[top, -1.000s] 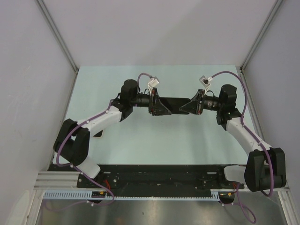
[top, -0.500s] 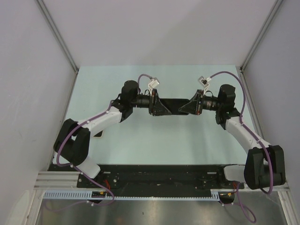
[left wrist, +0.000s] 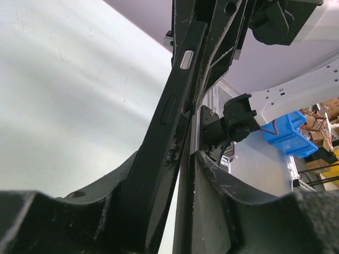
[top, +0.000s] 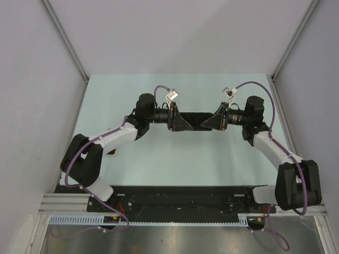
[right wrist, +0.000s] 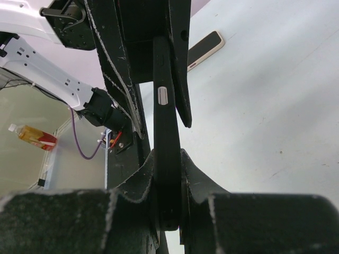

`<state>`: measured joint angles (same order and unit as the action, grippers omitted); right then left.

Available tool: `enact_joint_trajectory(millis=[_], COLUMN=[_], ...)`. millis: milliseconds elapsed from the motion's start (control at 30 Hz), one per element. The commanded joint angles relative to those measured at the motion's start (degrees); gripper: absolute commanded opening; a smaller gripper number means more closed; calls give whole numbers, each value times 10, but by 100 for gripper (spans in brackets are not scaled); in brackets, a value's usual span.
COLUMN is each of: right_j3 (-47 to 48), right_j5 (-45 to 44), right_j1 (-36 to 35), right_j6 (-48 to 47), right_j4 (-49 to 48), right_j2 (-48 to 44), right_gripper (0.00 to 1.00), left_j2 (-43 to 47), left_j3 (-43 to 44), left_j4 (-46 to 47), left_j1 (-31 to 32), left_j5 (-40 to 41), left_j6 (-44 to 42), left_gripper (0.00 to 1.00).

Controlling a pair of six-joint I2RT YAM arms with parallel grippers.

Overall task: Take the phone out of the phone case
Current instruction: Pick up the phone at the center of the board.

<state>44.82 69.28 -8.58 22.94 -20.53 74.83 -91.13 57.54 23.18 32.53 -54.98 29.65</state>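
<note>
A black phone in its black phone case [top: 195,119] is held edge-up above the table between my two grippers. My left gripper [top: 185,123] is partly open around its left end and my right gripper [top: 210,121] is shut on its right end. In the left wrist view the case's side [left wrist: 169,111], with buttons, runs up from my left gripper [left wrist: 177,211]. A thin black layer [left wrist: 186,180] stands slightly apart from it at the jaws, with a narrow gap between. In the right wrist view my right gripper [right wrist: 167,198] clamps the cased edge [right wrist: 164,127] with its silver button.
A second phone in a beige case [right wrist: 205,47] lies flat on the pale green table [top: 175,159], partly hidden under the left arm in the top view [top: 109,151]. Grey walls enclose the table on three sides. A black rail [top: 180,198] runs along the near edge.
Both grippers and the held phone have barely moved. My left gripper has closed a little; my right grip is unchanged.
</note>
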Motion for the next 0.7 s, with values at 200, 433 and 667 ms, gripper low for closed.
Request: enact_joint_trajectory(millis=[200,433,667], right_j3=[-11,-11,-11], right_j5=[-65,-69,-70], right_j1=[-1,-3,-6], right_j6=[14,14,11], right_j4=[-21,-21,-18], right_j2=[24,25,27], right_gripper=[0,0,0], left_j2=[34,34,32], left_j3=[-6,-8,-9], left_j4=[114,121,125], left_j1=[-11,-11,-11], left_j5=[-21,-21,-21], left_j6=[50,52,57], left_gripper=[55,49,39])
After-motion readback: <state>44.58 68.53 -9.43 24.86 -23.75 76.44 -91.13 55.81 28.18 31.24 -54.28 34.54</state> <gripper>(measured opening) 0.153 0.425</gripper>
